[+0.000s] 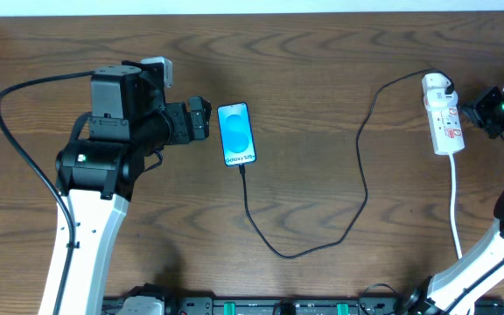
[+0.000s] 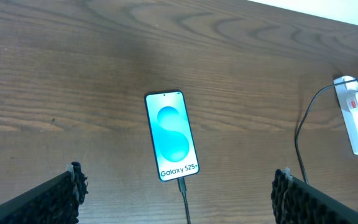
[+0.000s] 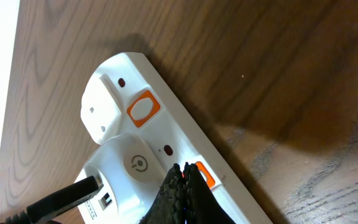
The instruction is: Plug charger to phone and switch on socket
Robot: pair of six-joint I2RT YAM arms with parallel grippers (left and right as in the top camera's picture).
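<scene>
The phone (image 1: 237, 134) lies flat on the table (image 1: 322, 52), screen up and lit blue, with its "Galaxy" end towards the robot. The charger (image 1: 362, 179) has its black tip (image 2: 181, 183) seated in the port at that end. From there the cable loops away from the phone towards the robot, then swings right and up to the socket (image 1: 443, 115), which lies well to the right of the phone. The charger's white plug (image 3: 129, 167) sits in the socket's outlet at the end farther from the robot. The socket's cord (image 1: 455, 197) trails back towards the robot. The left gripper (image 1: 206, 120) hovers just left of the phone without touching it. In its wrist view its fingers (image 2: 67, 193) stand wide apart, with the phone between and beyond them. The right gripper (image 3: 182, 182) is at the socket, far right of the phone, with its fingers pressed together. Their tip hovers just short of an orange switch (image 3: 204, 176) beside the plug. A second orange switch (image 3: 143, 109) farther along is uncovered.
</scene>
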